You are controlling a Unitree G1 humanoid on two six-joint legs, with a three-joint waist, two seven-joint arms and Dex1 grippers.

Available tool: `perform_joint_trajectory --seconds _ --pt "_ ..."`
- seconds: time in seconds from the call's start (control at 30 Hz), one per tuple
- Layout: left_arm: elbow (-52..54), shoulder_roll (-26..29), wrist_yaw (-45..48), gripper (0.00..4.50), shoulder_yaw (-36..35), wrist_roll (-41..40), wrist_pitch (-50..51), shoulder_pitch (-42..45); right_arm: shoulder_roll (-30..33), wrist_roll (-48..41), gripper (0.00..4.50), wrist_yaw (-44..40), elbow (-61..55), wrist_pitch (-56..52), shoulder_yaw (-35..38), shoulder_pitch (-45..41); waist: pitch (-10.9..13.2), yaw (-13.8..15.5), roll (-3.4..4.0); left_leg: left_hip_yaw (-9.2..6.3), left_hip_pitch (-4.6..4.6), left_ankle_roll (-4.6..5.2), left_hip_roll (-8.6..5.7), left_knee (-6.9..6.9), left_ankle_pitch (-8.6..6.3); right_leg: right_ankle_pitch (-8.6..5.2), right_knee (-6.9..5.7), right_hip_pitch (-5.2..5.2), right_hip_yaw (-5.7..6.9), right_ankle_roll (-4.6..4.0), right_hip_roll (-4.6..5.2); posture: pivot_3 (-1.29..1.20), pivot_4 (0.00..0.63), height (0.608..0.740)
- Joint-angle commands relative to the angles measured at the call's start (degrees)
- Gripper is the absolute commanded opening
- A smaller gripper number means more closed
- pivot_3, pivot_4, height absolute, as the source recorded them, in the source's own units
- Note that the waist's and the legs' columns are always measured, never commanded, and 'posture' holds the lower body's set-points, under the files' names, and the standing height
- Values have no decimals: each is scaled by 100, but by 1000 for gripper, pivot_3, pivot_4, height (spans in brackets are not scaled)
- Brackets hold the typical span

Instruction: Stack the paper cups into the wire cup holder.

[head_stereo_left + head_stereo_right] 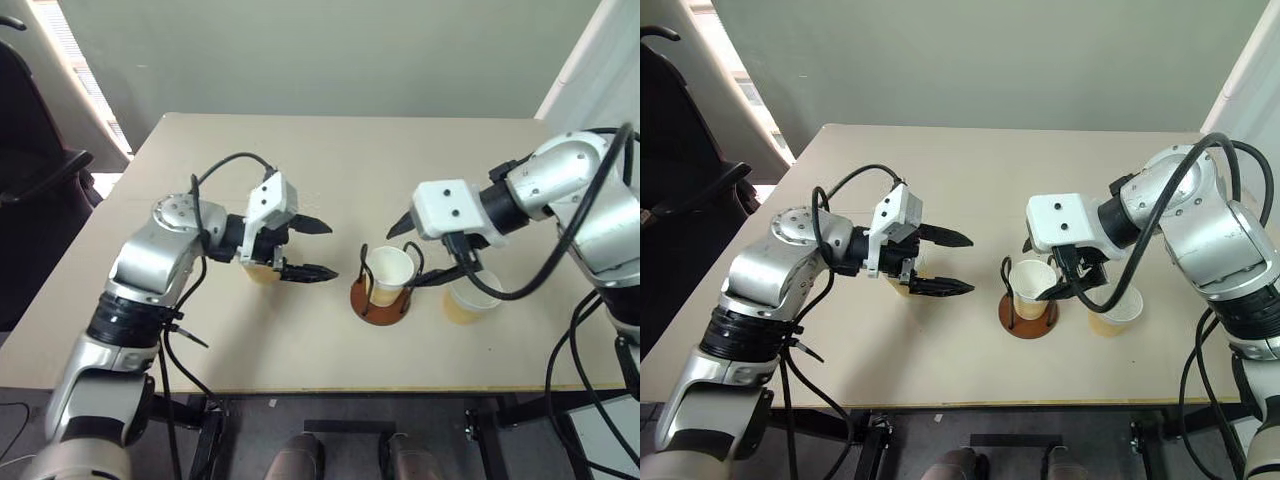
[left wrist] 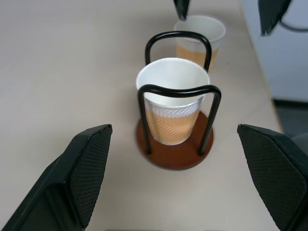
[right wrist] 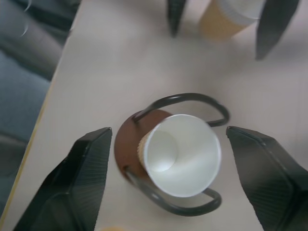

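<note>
A beige tabletop (image 1: 330, 160) carries three paper cups and a wire cup holder (image 1: 381, 297).

Nearest the front edge, about midway along it, stands the holder, a reddish-brown disc with black wire loops. One cup (image 1: 389, 273) sits upright inside the loops, mouth up.

Just beside it, toward the right edge, a second cup (image 1: 470, 300) stands on the table outside the holder.

The right gripper (image 1: 423, 250) hovers over the holder, its two black fingers spread apart on either side of the cup inside and gripping nothing.

Toward the left edge, the left gripper (image 1: 318, 248) points at the holder, fingers wide apart and empty.

A third cup (image 1: 261, 271) stands beneath the left gripper, partly hidden.
</note>
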State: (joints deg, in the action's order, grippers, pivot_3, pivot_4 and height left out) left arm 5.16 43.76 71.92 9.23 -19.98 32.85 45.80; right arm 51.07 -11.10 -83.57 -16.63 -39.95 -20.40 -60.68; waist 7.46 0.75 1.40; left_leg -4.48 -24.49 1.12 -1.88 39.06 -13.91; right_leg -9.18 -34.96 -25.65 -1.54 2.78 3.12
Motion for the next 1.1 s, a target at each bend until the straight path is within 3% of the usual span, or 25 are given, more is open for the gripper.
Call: perform_joint_trajectory --seconds 0.03,0.2,0.37,1.03,1.1 --pt "601 353 -126 4500 -60 230 -33 10 -91 -444 3746 362 -174 -665 673 -158 0 -2 0 0 2 -1 0 -1 1 0 0 2 0 0 -1 0 150 740" --pt "936 1182 -304 4500 178 1114 -309 -280 -48 -1374 3746 489 -309 -1737 1360 -290 0 -12 0 1 1 -1 0 -3 2 -15 3 0 -2 -23 -2 0 150 740" --pt "1006 1525 -451 4500 375 1633 -165 -427 131 -1693 3746 673 -364 -1979 1478 -146 0 -9 0 -4 3 -3 0 -5 3 -23 -1 1 0 -36 -3 0 150 740" --pt "-594 869 -577 4500 1066 2698 -804 -165 303 -2175 3746 1114 -448 -2014 1376 -89 0 -8 0 -9 -6 -14 -2 -12 -3 -21 -11 -18 0 -35 -1 0 150 740" --pt "-790 781 -580 4127 1093 2763 -967 -119 328 -2204 3826 1135 -473 -2024 1379 -71 0 -8 0 -9 -6 -13 -2 -12 -3 -21 -12 -19 -1 -35 -1 0 150 740"
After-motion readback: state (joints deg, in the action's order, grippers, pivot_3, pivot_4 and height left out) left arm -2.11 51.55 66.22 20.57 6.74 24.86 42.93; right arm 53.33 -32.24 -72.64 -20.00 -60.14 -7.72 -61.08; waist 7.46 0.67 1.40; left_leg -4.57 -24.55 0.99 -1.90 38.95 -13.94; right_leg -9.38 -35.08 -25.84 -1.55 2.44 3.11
